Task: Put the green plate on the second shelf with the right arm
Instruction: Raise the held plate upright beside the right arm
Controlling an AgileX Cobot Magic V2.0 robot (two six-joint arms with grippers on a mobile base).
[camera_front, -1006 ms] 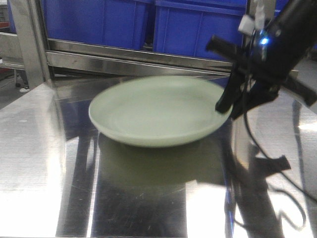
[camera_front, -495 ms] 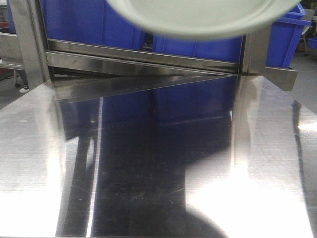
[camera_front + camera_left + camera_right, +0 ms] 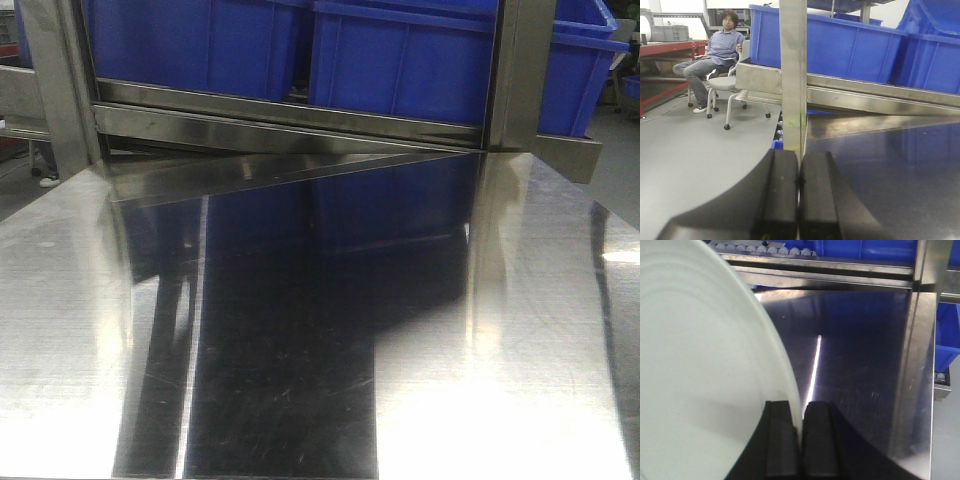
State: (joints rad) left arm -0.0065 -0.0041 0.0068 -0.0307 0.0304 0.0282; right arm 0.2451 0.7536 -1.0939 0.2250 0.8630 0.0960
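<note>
The pickup looks done. The right gripper (image 3: 801, 440) pinches the rim of the plate (image 3: 705, 365) between its two black fingers. The plate spreads out to the left of the gripper and fills that side of the wrist view. It hangs in the air, tilted, with the table (image 3: 865, 365) well below it. The front view shows neither the plate nor the arm, so I judge the plate to be held above what that camera takes in.

What is left, as I read it, is most of the job: carry the plate to the second shelf, set it flat and let go. From here I cannot tell which level counts as the second.

The left gripper (image 3: 799, 200) is pressed together with nothing between its fingers, low at the table's edge. A steel post (image 3: 792, 75) stands just ahead of it.

The table is bare polished steel, mirror-bright, with fine scratches and glare, and I expect a plate to slide easily on it. Ahead of the right gripper runs a steel rail (image 3: 280, 110) of the rack. Blue bins (image 3: 400, 60) sit just behind and above the rail, and their colour is thrown back in the tabletop. Off to the left of the left gripper, well apart, a man (image 3: 720, 45) sits on a wheeled chair (image 3: 727, 82) on a grey floor. A red bench (image 3: 665, 50) stands beside him.
</note>
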